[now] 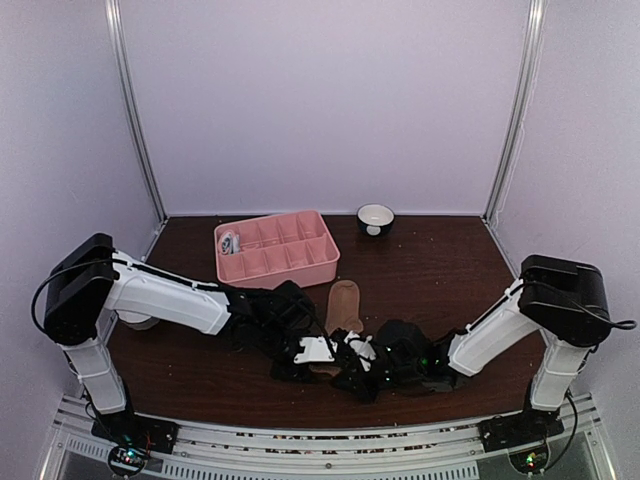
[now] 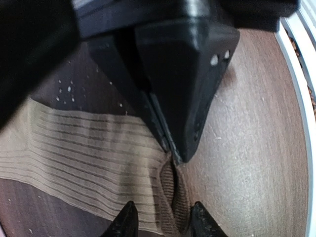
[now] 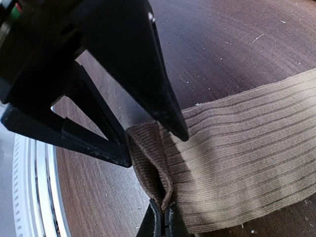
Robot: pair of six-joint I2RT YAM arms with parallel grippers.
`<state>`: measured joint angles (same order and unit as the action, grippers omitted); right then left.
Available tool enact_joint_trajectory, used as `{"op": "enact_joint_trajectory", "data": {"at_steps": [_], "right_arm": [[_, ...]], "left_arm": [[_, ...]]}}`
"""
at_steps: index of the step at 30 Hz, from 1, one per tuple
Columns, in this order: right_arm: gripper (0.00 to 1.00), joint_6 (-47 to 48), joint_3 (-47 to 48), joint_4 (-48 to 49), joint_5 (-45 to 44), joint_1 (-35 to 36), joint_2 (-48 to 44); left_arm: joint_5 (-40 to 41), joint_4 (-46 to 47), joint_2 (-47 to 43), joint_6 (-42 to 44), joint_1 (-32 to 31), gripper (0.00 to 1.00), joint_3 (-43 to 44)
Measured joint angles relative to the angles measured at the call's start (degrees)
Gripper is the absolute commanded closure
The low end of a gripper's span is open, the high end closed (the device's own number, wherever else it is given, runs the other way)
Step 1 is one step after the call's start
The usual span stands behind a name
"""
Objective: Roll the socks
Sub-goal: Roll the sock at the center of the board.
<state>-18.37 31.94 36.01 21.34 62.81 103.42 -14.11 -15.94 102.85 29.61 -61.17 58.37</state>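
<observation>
- One pink tray [image 1: 276, 249], divided into two rows of compartments, is seen at the back left of the dark wooden surface [image 1: 440, 270]. One small white-and-grey object [image 1: 229, 241] lies in its left-end compartment.
- Two arms are counted. The left gripper [image 2: 172, 154] is lowered to the surface near the front edge. Its jaws are partly open at the ribbed cuff of the tan sock [image 1: 346, 303], and a fold of cloth stands up between them.
- One sock is counted — the tan one. It is laid flat in the middle of the surface, just in front of the tray. Its rounded end is toward the back and its cuff is at the near end, between the two grippers.
- One bowl [image 1: 375, 218], white inside and dark outside, is seen at the back, just right of the tray and well apart from the sock.
- The right gripper [image 3: 154, 148] faces the left one across the cuff. Its jaws are pressed together on the raised fold.
</observation>
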Motion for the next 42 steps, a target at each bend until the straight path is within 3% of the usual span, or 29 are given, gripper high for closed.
{"op": "enact_joint_trajectory", "data": {"at_steps": [3,9,13,19,32,42], "right_arm": [[1.00,0.1,0.3,-0.7,0.5,-0.2,0.0],[1.00,0.2,0.6,-1.3,0.8,-0.2,0.0],[1.00,0.3,0.7,-1.4,0.9,-0.2,0.0],[1.00,-0.5,0.3,-1.0,0.7,-0.5,-0.2],[0.73,-8.2,-8.0,7.9,-2.8,-1.1,-3.8],[0.67,-7.4,-17.3,9.8,-4.5,0.3,-11.6]], "left_arm": [[-0.2,-0.6,0.0,0.1,0.0,0.70,-0.4],[-1.7,-2.1,0.3,-0.2,0.3,0.93,0.3],[-3.7,-3.1,0.7,-0.9,1.7,1.00,1.3],[-8.2,-6.0,2.1,-1.6,3.1,1.00,3.1],[-18.6,-16.6,12.4,-4.4,4.9,1.00,14.2],[-24.6,-23.6,17.5,-9.6,10.4,1.00,20.3]]}}
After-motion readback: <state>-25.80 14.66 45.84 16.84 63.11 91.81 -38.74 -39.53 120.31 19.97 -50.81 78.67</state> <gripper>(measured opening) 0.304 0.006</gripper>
